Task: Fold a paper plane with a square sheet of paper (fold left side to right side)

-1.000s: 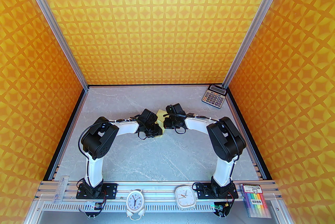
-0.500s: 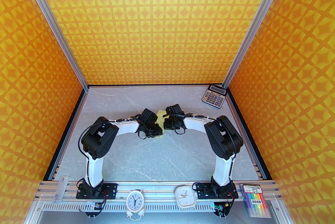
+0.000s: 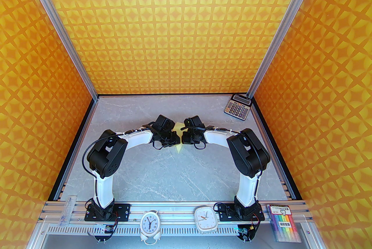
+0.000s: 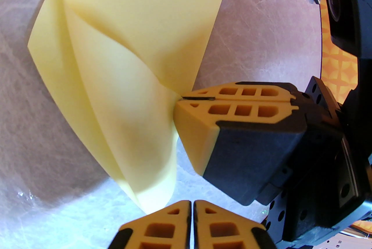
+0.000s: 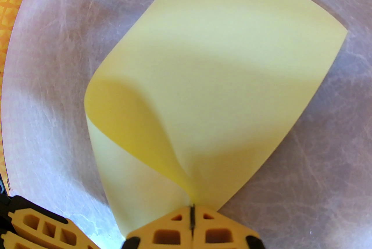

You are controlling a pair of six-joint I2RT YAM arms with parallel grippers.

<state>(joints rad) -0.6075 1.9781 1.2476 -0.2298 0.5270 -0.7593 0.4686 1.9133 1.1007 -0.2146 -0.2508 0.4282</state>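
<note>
The square sheet of paper (image 5: 221, 73) is pale yellow and lies on the grey table (image 3: 162, 172), its left part curled up and over toward the right. My right gripper (image 5: 191, 208) is shut on the corner where the lifted layer meets the lower one; it also shows in the left wrist view, right gripper (image 4: 180, 98). My left gripper (image 4: 191, 210) is shut with nothing between its fingers, and the sheet's near corner (image 4: 145, 204) ends just to their left. From above, both grippers meet over the sheet (image 3: 178, 149) at the table's middle.
A grey calculator (image 3: 237, 107) lies at the back right corner. Two clocks (image 3: 149, 224) (image 3: 206, 217) and a pack of coloured markers (image 3: 283, 223) sit on the front rail. Orange patterned walls (image 3: 40, 114) enclose the table on three sides.
The left arm has swung its gripper toward the back of the table, uncovering the sheet's near corner. Its jaws have narrowed. The right gripper has stayed shut on the sheet.
</note>
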